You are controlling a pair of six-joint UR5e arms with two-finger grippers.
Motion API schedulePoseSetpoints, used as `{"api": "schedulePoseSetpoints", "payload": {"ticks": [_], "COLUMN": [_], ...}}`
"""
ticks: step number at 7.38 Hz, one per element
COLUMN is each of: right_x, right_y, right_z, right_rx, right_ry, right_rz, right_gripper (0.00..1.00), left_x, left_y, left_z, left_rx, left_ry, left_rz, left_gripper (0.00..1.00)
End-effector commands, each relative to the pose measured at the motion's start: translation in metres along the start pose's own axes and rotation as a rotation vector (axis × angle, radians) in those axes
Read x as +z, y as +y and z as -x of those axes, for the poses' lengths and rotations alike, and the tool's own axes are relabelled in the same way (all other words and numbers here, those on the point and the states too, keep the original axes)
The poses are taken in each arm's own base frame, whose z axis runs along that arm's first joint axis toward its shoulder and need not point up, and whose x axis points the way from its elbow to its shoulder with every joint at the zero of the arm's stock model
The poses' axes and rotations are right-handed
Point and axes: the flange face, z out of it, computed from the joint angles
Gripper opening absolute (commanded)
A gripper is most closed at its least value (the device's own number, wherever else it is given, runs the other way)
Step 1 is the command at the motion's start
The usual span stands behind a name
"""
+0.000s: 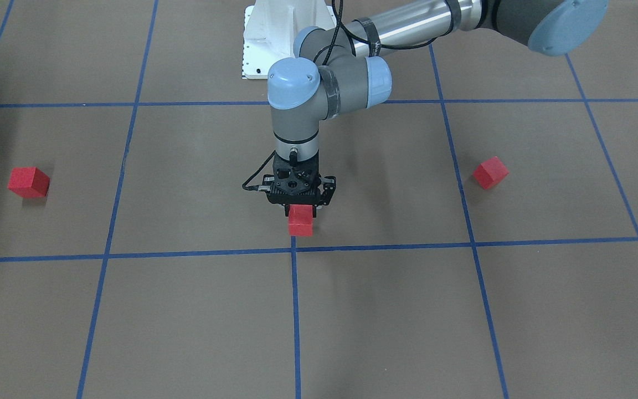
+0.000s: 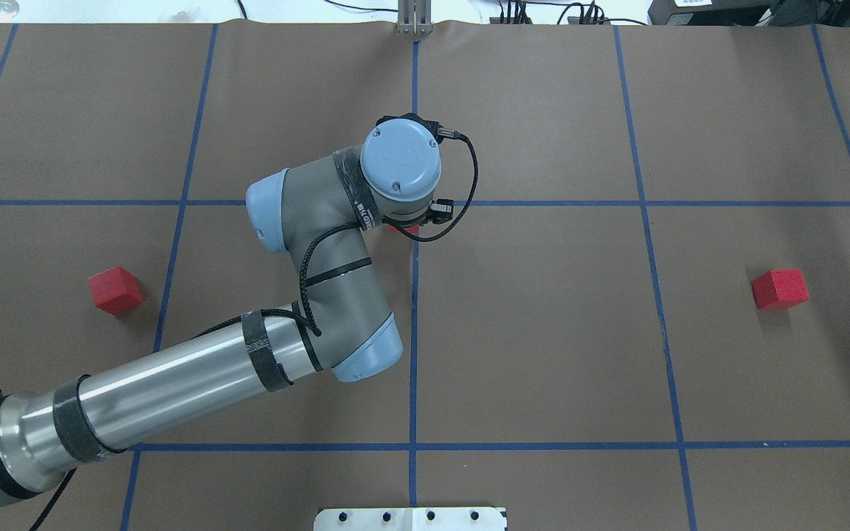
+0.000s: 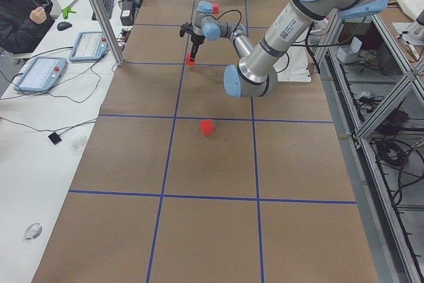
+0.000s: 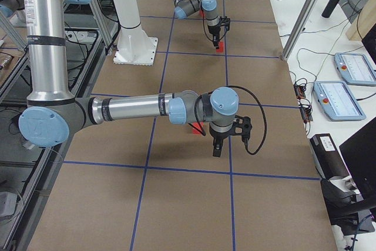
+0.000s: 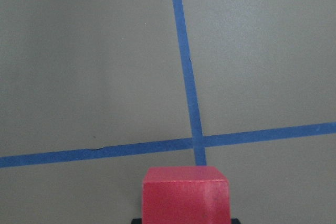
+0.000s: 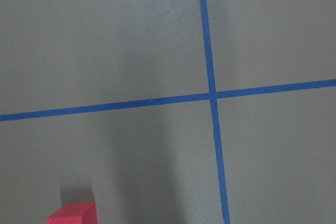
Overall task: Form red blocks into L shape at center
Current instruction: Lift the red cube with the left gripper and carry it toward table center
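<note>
My left gripper [image 1: 301, 209] hangs fingers-down, shut on a red block [image 1: 300, 221] just on the robot's side of the center [image 1: 293, 249]. In the left wrist view that block [image 5: 186, 194] fills the bottom edge, with the center crossing [image 5: 197, 141] right beyond it. I cannot tell whether it touches the paper. A second red block [image 2: 115, 290] lies loose on my left, a third [image 2: 780, 288] on my right. My right gripper [image 4: 216, 148] shows only in the exterior right view, hovering near that third block [image 4: 195, 129]; I cannot tell whether it is open or shut.
The white robot base plate [image 1: 274, 44] sits behind the center. The right wrist view shows another tape crossing [image 6: 212, 95] and a block's corner [image 6: 73, 214]. A person [image 3: 20, 4] sits at the side bench with tablets beside a metal post [image 3: 99, 11].
</note>
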Motion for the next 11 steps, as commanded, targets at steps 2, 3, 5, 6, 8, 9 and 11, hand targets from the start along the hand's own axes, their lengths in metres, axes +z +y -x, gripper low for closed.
{"api": "schedulePoseSetpoints", "payload": {"ticks": [2, 3, 5, 6, 8, 9, 11], "right_x": [-0.0006, -0.0006, -0.001, -0.001, -0.0006, -0.001, -0.0006], "right_y": [0.0, 0.0, -0.0006, -0.0006, 0.0, -0.0007, -0.0001], "right_z": [0.0004, 0.0004, 0.001, 0.001, 0.0004, 0.0009, 0.0002], "right_rx": [-0.001, -0.003, -0.002, -0.004, -0.001, -0.002, -0.001], "right_ry": [0.002, 0.002, 0.002, 0.002, 0.002, 0.003, 0.004], "right_rz": [-0.002, -0.002, -0.003, -0.003, -0.002, -0.003, -0.002], "right_gripper": [0.99, 0.99, 0.99, 0.99, 0.99, 0.99, 0.99], "left_x": [0.0066, 0.0066, 0.0076, 0.0081, 0.0093, 0.0093, 0.0093], "left_y": [-0.0031, -0.0031, -0.002, 0.0001, 0.0052, 0.0053, 0.0062], "left_z": [-0.0083, -0.0083, -0.0087, -0.0101, -0.0133, -0.0133, -0.0143], "left_rx": [-0.033, -0.033, -0.03, -0.028, -0.025, -0.043, -0.045], "left_ry": [-0.012, -0.012, -0.013, -0.012, -0.011, -0.01, -0.007], "left_rz": [0.008, 0.008, 0.01, 0.013, 0.017, 0.018, 0.018], "left_gripper": [0.0, 0.0, 0.0, 0.0, 0.0, 0.0, 0.0]}}
